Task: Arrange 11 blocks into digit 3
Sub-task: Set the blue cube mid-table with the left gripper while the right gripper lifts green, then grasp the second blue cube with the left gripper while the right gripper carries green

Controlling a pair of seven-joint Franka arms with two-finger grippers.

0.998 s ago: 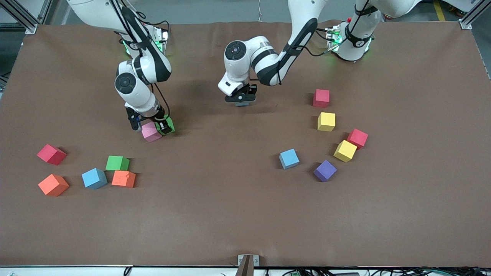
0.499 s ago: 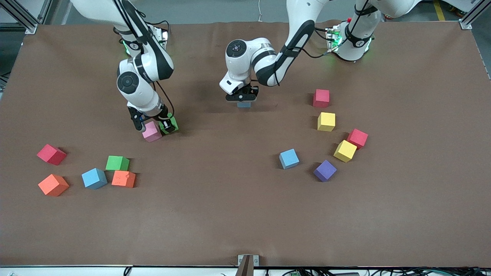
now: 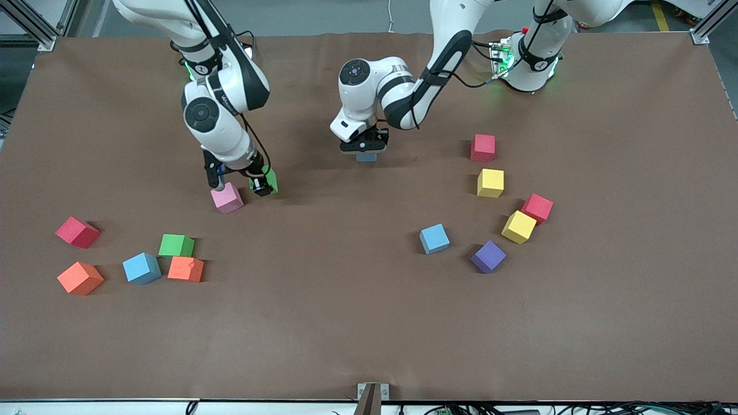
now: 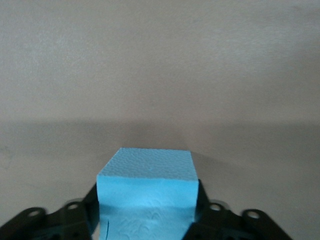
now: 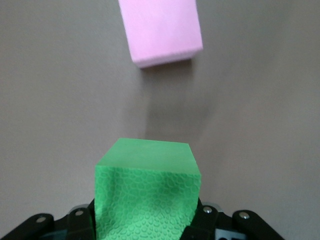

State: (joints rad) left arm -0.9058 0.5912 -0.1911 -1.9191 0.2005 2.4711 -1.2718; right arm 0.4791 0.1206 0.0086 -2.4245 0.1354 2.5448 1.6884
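Note:
My left gripper (image 3: 364,151) is down around a blue block (image 3: 366,157) that rests on the brown table near its middle. In the left wrist view the blue block (image 4: 146,185) fills the space in that gripper (image 4: 146,225). My right gripper (image 3: 260,185) is shut on a green block (image 3: 268,181), held just above the table. A pink block (image 3: 226,197) lies beside it, apart from it. The right wrist view shows the green block (image 5: 145,192) in that gripper (image 5: 145,225), with the pink block (image 5: 161,30) ahead.
Toward the right arm's end lie a red (image 3: 76,231), an orange (image 3: 80,278), a blue (image 3: 142,268), a green (image 3: 176,245) and another orange block (image 3: 185,268). Toward the left arm's end lie red (image 3: 483,147), yellow (image 3: 490,183), red (image 3: 537,207), yellow (image 3: 519,226), blue (image 3: 435,238) and purple (image 3: 489,256) blocks.
My right gripper has risen and drifted away from the pink block with the green block in it. My left gripper has come down slightly with the blue block.

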